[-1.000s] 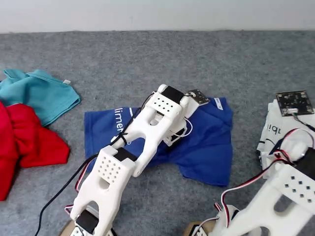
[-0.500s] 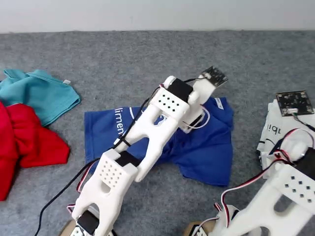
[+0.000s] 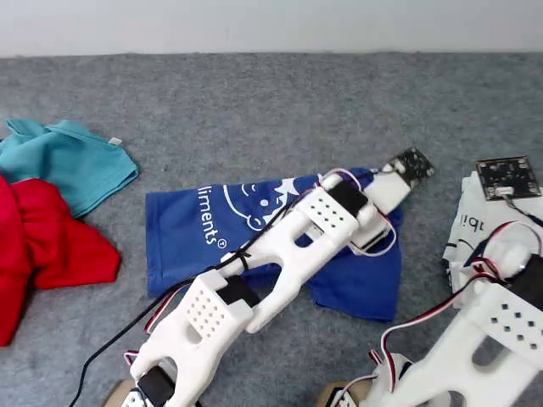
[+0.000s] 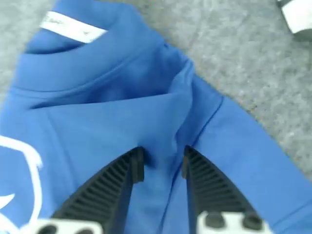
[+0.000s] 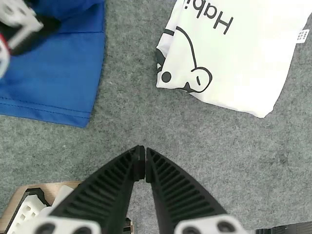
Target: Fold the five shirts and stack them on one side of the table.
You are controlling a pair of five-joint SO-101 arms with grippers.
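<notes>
My left hand [image 4: 162,158] was lowered onto the blue shirt [image 3: 191,242], which lay folded lengthwise near the middle of the counter [image 3: 280,102] with its white print facing up. The hand was at the collar end of the shirt, the end nearer the counter's right edge. Its two fingers [image 4: 132,163] stood slightly apart, with a raised crease of blue cloth between their tips. The collar and its white label [image 4: 73,28] lay just beyond the fingertips. I could not tell whether the fingers were pressing on the crease.

My right hand [image 5: 145,161] was closed, its fingers meeting at the tips and holding nothing. It hung over bare grey counter near the front edge, between the hem of the blue shirt and the white shirt [image 5: 234,53], and touched neither. The white shirt lay folded at the counter's right edge, black print up, apart from the blue one.

A teal shirt [image 3: 68,161] and a red shirt [image 3: 42,246] lay crumpled at the left edge. They touched each other and were well apart from both hands.
</notes>
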